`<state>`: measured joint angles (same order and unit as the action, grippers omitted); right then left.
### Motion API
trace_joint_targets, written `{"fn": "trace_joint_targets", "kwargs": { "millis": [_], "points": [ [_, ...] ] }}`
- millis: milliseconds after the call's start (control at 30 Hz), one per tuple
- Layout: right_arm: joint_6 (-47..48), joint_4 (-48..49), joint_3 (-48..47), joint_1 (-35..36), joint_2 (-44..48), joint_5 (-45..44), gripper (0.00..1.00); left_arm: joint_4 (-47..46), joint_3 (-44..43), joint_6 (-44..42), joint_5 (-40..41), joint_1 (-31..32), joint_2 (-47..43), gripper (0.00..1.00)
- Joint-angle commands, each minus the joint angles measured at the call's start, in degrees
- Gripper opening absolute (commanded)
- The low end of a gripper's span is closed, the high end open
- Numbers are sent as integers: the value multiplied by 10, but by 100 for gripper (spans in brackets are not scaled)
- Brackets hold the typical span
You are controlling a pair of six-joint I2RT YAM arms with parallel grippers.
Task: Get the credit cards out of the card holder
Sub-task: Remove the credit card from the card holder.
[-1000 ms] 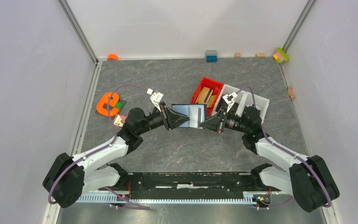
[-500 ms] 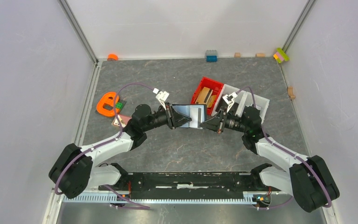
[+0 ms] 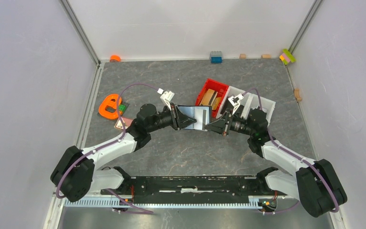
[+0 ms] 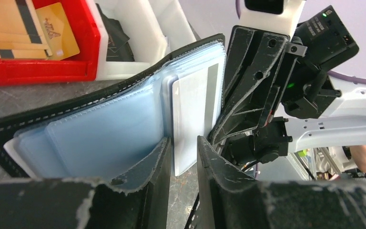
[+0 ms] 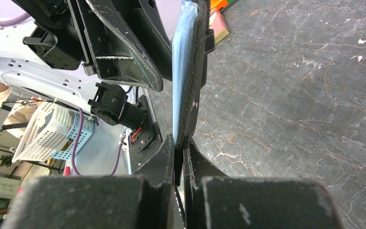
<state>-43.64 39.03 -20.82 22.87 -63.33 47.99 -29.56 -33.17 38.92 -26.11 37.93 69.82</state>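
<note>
The black card holder (image 3: 190, 112) is held open and upright above the table, its pale blue sleeves (image 4: 100, 129) facing my left wrist camera. A greyish-white credit card (image 4: 193, 114) sticks partly out of a sleeve near the fold. My left gripper (image 4: 183, 152) is open, with its jaws either side of that card's lower corner and a gap showing. My right gripper (image 5: 181, 143) is shut on the card holder's edge (image 5: 186, 67). From above, the left gripper (image 3: 189, 121) and the right gripper (image 3: 208, 127) meet at the holder. A small pinkish box (image 3: 123, 123) lies on the table to the left.
A red bin (image 3: 210, 93) holding tan cards and a white bin (image 3: 257, 102) stand just behind the holder. An orange object (image 3: 108, 106) lies at the left. Small blocks (image 3: 216, 57) line the back wall.
My left arm has moved slightly to the right, with its gripper at the card in the holder. The right arm and the holder have stayed put.
</note>
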Motion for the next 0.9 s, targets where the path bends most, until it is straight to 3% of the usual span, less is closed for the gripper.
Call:
{"fn": "trace_joint_targets", "kwargs": {
  "millis": [0,133,233,400,600,733,867],
  "points": [
    [-5,47,-7,2,8,13,1,-93,-2,26,-60,-3,16,33],
    [-13,60,-6,3,3,18,1,-122,2,38,-82,-3,23,31],
    [-15,63,-5,3,3,18,1,-137,-5,51,-100,-3,41,20],
    [-16,65,-4,3,6,17,1,-171,-6,79,-119,-6,61,14],
    [-15,65,-3,3,10,16,1,-67,-10,41,-50,-15,37,44],
    [-15,66,-3,3,8,18,1,-87,-21,60,-85,-15,62,40],
    [-18,67,-4,3,7,18,1,-239,-8,133,-164,-15,101,35]
  ]
}}
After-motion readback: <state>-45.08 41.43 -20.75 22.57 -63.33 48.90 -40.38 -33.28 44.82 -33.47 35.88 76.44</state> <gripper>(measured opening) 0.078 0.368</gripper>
